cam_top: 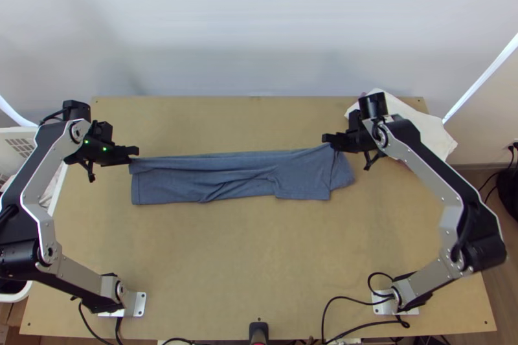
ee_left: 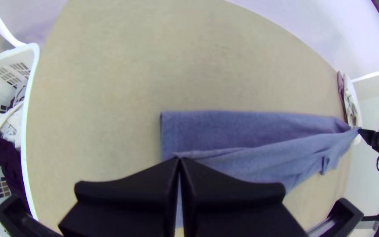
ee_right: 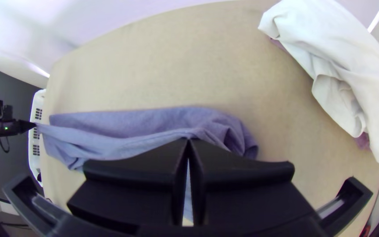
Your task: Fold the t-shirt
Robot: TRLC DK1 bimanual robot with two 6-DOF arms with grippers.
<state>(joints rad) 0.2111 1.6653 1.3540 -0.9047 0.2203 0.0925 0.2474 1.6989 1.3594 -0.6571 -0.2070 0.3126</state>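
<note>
T-shirt [cam_top: 194, 183] in long folded strip across table [cam_top: 213, 254]. My left gripper [ee_left: 179, 159] and right gripper [ee_right: 188, 139], fingers together, pinch upper layer's edge. Advise even tension, level lowering, edges matched before release.

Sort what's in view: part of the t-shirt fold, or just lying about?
Fold:
- blue t-shirt, in a long strip
- left gripper, shut on one end
- right gripper, shut on the other

Lying about:
- white cloth, far right corner
- mauve cloth under it
- white basket
</note>
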